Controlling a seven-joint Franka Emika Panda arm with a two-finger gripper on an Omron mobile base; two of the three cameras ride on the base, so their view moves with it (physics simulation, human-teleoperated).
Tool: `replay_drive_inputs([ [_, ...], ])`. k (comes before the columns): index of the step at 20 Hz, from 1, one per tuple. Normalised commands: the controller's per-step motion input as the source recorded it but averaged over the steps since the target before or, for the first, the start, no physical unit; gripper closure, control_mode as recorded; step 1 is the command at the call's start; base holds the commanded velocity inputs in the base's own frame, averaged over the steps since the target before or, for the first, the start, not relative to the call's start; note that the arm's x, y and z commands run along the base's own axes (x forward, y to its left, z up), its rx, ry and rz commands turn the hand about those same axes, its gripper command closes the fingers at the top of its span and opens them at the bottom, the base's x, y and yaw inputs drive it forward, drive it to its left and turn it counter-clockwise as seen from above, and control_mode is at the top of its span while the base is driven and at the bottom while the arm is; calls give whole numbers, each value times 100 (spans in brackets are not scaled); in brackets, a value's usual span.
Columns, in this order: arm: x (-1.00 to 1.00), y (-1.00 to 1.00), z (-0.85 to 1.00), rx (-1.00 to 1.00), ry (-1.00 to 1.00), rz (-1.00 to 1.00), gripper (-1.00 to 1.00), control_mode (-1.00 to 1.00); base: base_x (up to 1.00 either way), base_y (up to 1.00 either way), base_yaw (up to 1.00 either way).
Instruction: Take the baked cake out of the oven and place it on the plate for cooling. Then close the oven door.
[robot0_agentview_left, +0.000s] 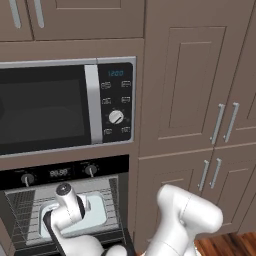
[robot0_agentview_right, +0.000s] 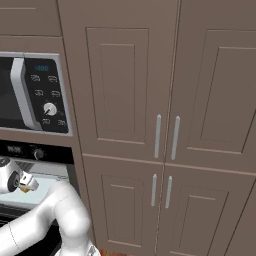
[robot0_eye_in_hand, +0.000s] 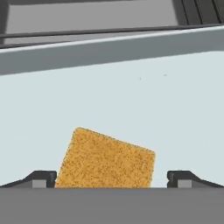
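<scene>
In the left base view, the oven (robot0_agentview_left: 65, 210) is seen below the microwave (robot0_agentview_left: 67, 105), with its black control strip and two small knobs directly above the open grey cavity. Inside the cavity a pale tray (robot0_agentview_left: 97, 212) is placed on the rack, between the ribbed side walls. The white arm is bent in front of the oven, and its wrist is pushed into the opening, so the tray is partly covered by it. The fingers are hidden behind the wrist here. To the right of the oven, tall brown cabinet doors (robot0_agentview_left: 195, 95) with silver handles are seen.

In the right base view, the oven (robot0_agentview_right: 37, 175) is found at the left edge, under the microwave (robot0_agentview_right: 32, 92). The hand is held in front of the open cavity, and the pale tray (robot0_agentview_right: 50, 184) is seen just behind it. The brown cabinet doors (robot0_agentview_right: 165, 125) are located to the right of the oven.

In the hand view, the gripper (robot0_eye_in_hand: 111, 179) is pointed at the tray (robot0_eye_in_hand: 166, 113) inside the oven. The jaws are spread wide, and nothing is held between them. The golden-brown cake (robot0_eye_in_hand: 105, 159) is lying flat on the tray, between the two finger tips (robot0_eye_in_hand: 41, 179), a little closer to the left one in this view. The cake is slightly turned against the tray edge. Whether the tips are touching the cake cannot be told.
</scene>
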Motion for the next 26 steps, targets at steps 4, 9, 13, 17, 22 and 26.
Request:
replay_drive_inputs([
  [4,-1,0,-30,3,9,0,-100,-100,0,0,0],
  [9,-6,-2,-29,0,2,0,100,-100,0,0,0],
  [13,-41,-1,-28,0,0,0,100,-100,0,0,0],
  [17,-42,-1,-7,0,-4,0,100,-100,0,0,0],
  [22,-23,-4,27,0,-10,0,100,-100,0,0,0],
  [26,-17,-10,37,0,-5,0,100,-100,0,0,0],
])
